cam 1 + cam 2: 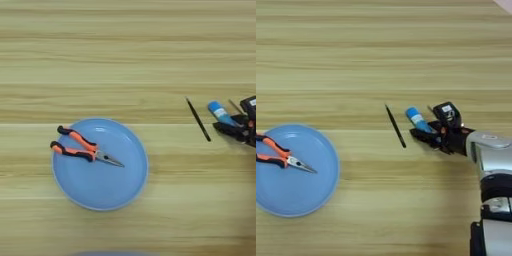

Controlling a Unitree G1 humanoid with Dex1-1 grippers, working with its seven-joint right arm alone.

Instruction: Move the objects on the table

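Observation:
The pliers [82, 148], with orange-and-black handles, lie inside a blue plate [122, 187] at the lower left, their tips pointing right. A short blue glue stick [417, 118] lies on the table [125, 65] at the right, slanting down to the right. My right gripper [427, 124] reaches in from the right and is open. One black finger [423, 135] lies below the glue stick and the other sits above it, so the stick's near end is between them. The silver forearm [491, 150] runs off toward the bottom right.
A thin black rod [395, 126] lies on the wood just left of the glue stick, slanting the same way. The blue plate shows whole in the left eye view and is cut by the left edge in the right eye view.

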